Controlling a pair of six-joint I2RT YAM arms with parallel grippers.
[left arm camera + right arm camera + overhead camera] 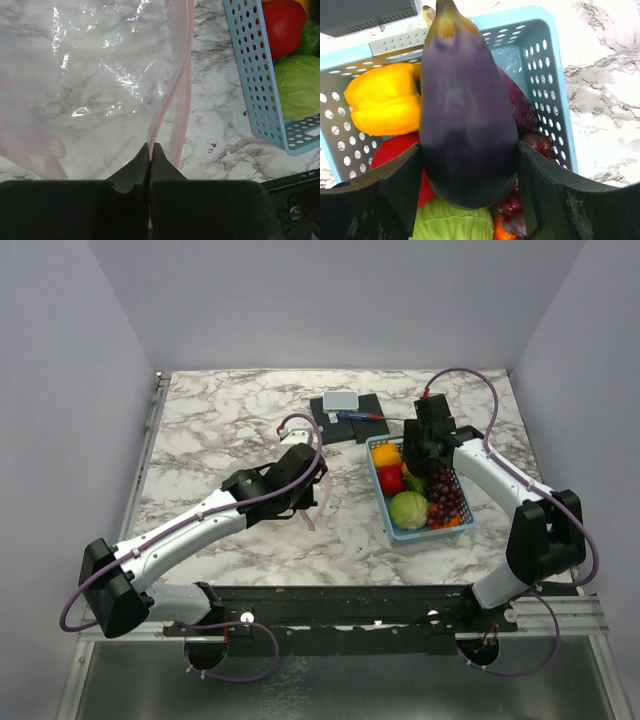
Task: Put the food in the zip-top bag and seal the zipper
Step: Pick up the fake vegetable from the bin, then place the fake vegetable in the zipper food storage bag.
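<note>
The left gripper [150, 148] is clenching its jaws on the thin pink zipper strip [183, 75] of the clear, crinkly, pink-tinted plastic zip-top bag [95, 80]. The bag is hanging over the marble-patterned table [220, 125], near its middle. In the left wrist view the strip is running from the jaws toward 12 o'clock, and the bag's sheet is spreading toward 10 o'clock. No food is showing inside it.

At 3 o'clock from the bag, with a band of bare marble between them, the light-blue perforated plastic basket [394, 524] is holding the food. At 11 o'clock from the basket in the overhead view, a black mat [362, 428] is carrying a small white box [341, 400].

The right gripper [470, 146] is hanging over the basket's far end, and its two black fingers [400, 180] are grasping a dark purple toy eggplant [465, 120], one pressing on each side. The eggplant is standing stem-end toward 12 o'clock in the wrist view and is blocking much of the basket's contents. Around it are showing:
- a yellow toy bell pepper [382, 100] at 9 o'clock
- a red piece [395, 150] below the pepper
- a round green cabbage [450, 225] at 6 o'clock
- an orange piece [501, 229] just beside the cabbage
- a dark purple grape bunch [535, 145] at 4 o'clock, against the basket's right wall
</note>
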